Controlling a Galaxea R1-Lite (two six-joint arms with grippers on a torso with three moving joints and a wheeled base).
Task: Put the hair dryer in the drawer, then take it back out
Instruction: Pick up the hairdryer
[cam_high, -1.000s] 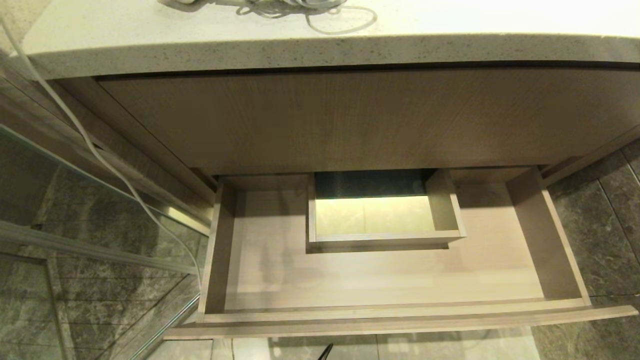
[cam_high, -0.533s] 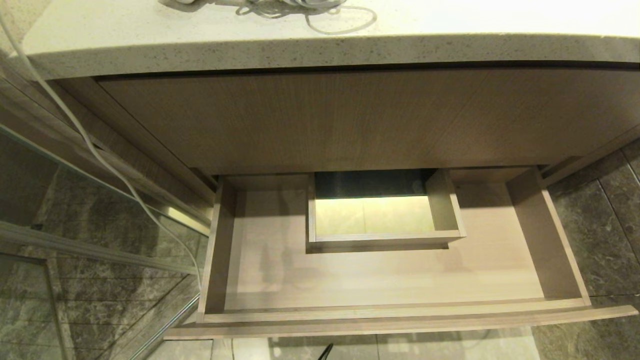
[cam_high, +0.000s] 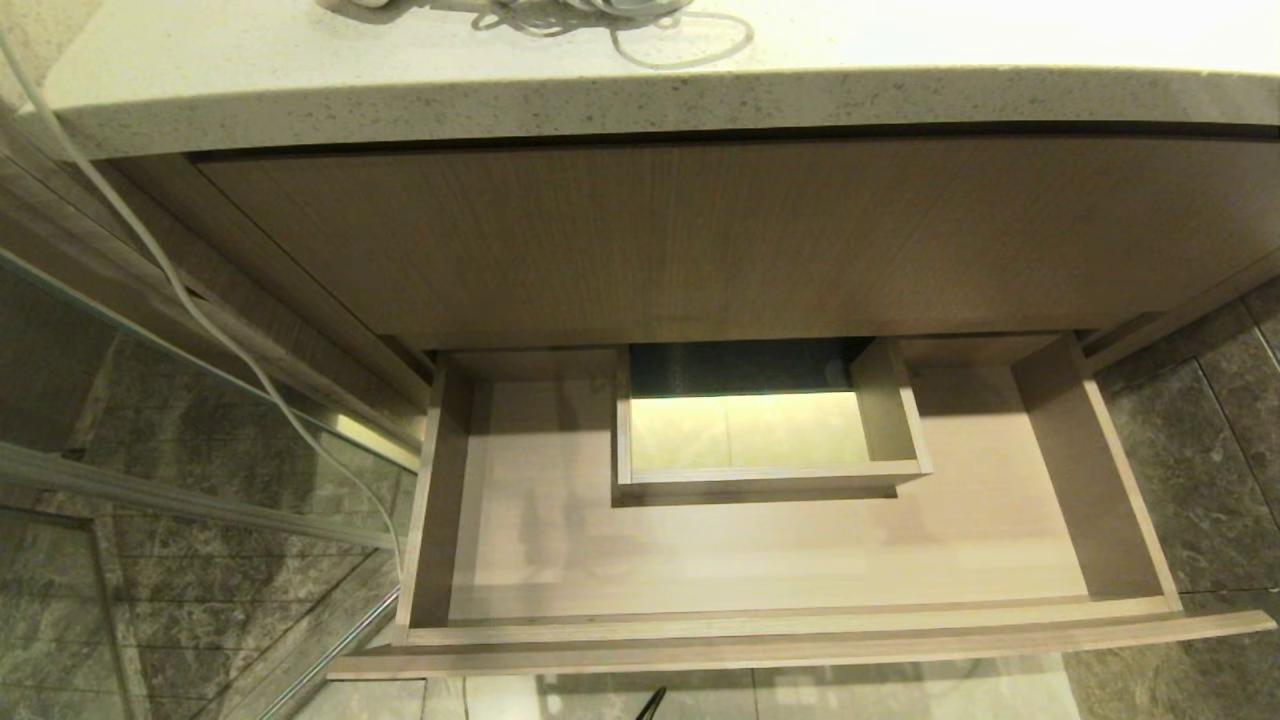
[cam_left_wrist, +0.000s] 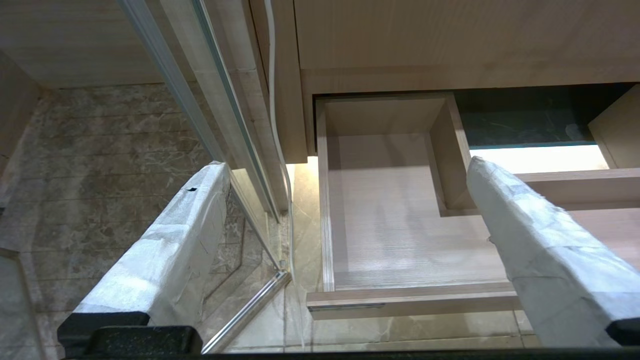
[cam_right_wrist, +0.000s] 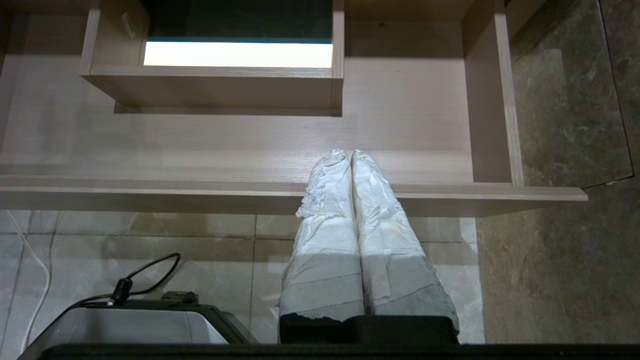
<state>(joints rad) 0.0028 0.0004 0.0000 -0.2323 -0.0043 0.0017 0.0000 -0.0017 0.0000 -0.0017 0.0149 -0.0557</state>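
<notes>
1. My left fingers (cam_left_wrist: 345, 200), wrapped in white tape, stand spread wide with nothing between them, hanging above the left end of the wide, shallow, light-brown wood-grain drawer (cam_high: 760, 560).
2. My right fingers (cam_right_wrist: 351, 156), taped the same way, are pressed together on nothing, hovering over the drawer's front edge towards its right half.
3. The drawer is pulled fully out; its floor is bare, and a boxed rectangular notch (cam_high: 765, 425) at its rear wall opens onto a brightly lit patch below.
4. The small white hair dryer (cam_high: 480, 5) lies on the pale speckled stone counter (cam_high: 640, 100), well above the drawer; only a sliver of it and the loose loops of its white cord (cam_high: 640, 30) show at the top edge of the head view, so its barrel and mouth cannot be made out.
5. Between counter and drawer stands a taller wood-grain vanity panel (cam_high: 700, 240).
6. A thin white cable (cam_high: 180, 290) runs down the robot's left side, past a glass panel with a metal frame (cam_high: 200, 500).
7. The floor is dark marbled tile (cam_high: 1200, 480) at the sides and pale tile (cam_right_wrist: 150, 235) in front of the drawer.
8. In the right wrist view a grey-and-white device with a black cable (cam_right_wrist: 140, 315) sits on the pale tile, cut off by the frame.
</notes>
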